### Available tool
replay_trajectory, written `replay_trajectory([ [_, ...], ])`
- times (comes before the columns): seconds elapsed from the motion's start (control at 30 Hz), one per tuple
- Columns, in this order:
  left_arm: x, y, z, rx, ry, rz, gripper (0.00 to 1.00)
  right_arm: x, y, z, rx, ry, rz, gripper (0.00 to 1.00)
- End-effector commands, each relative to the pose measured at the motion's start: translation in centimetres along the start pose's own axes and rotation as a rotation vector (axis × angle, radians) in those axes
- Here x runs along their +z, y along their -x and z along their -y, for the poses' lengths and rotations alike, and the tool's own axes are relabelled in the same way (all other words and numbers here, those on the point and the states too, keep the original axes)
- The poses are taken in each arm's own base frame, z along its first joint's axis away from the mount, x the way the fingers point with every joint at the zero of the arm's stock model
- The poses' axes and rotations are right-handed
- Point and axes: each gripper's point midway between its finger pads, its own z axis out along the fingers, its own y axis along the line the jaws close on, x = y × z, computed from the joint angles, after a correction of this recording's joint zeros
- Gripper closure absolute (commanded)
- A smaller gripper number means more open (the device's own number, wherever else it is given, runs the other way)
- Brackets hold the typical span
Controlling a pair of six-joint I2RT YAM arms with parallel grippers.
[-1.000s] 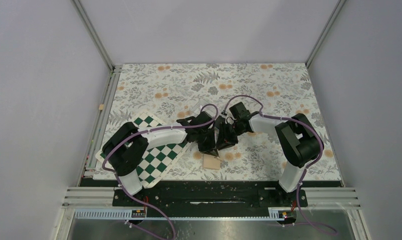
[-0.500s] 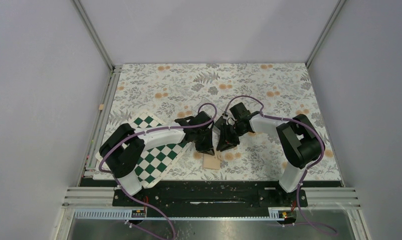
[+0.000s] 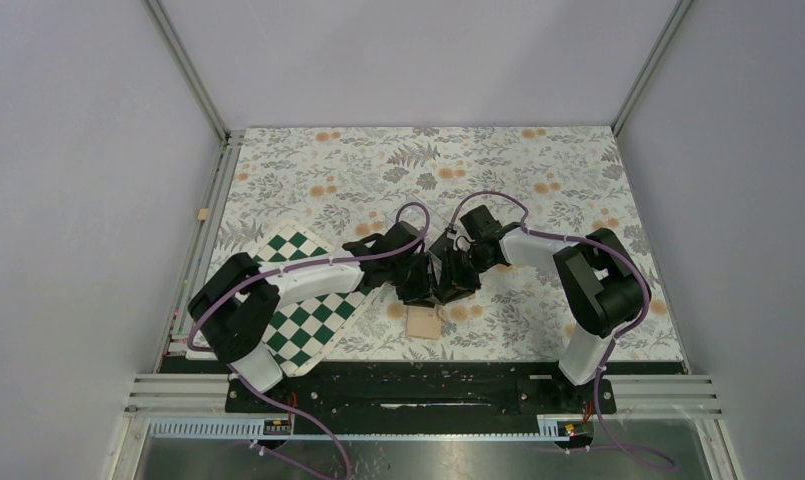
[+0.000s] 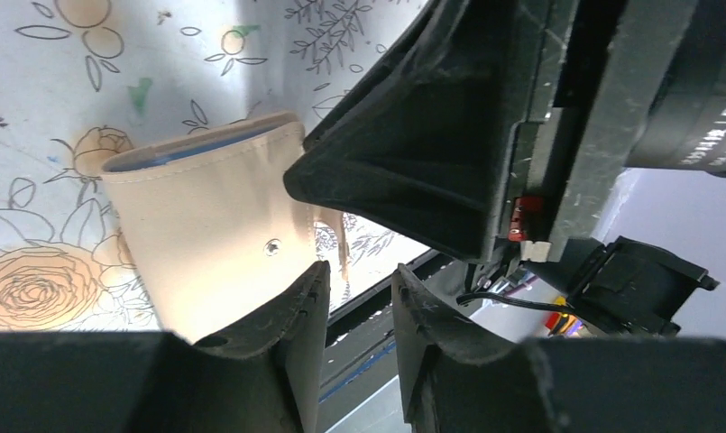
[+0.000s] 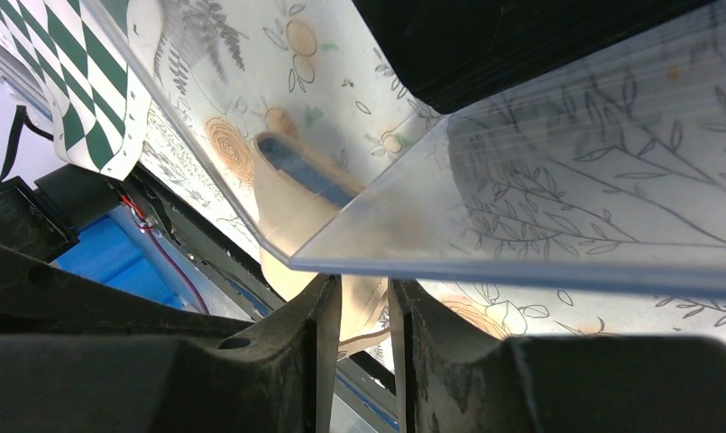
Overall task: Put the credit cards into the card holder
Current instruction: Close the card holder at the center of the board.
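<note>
Step in hand: judged a card line-up or hand-over above the holder; both claws meet nose to nose over the near middle of the tabletop (image 3: 538, 170).
Card holder (image 4: 206, 234): lies on the tabletop just on the base side of the two claws, right of the chequered board (image 3: 323, 318). Its blue-lined mouth gapes a little and the snap stud (image 4: 271, 245) faces up.
Credit cards: none made out for certain in any view. The dark mass at the top of the right wrist view may be cards or the other arm; cannot tell.
Left claw (image 4: 359, 271): fingers a narrow gap apart, nothing between them.
Right claw (image 5: 359, 284): fingers a narrow gap apart. A clear plastic sheet (image 5: 566, 198) runs across just past the tips; cannot tell whether it is pinched.
Doing it well: secure a card by one short edge, leaving the leading edge free.
Approach: come in low and nearly flat, aimed at the blue slot, not the tan flap.
Support: the holder looks light and apt to slide, so pin it with the spare claw.
Caution: the arms are crowded; part them before descending.
</note>
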Motion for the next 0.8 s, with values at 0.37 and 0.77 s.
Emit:
replay_trajectory([
  [0.37, 0.9, -0.5, 1.4, 0.043, 0.009, -0.066, 0.76, -0.3, -2.0, 0.9, 0.056, -0.054, -0.062, 0.67],
  [0.77, 1.0, -0.7, 0.7, 0.05, 0.041, -0.06, 1.0, -0.2, -2.1, 1.0, 0.058, -0.054, -0.067, 0.67],
])
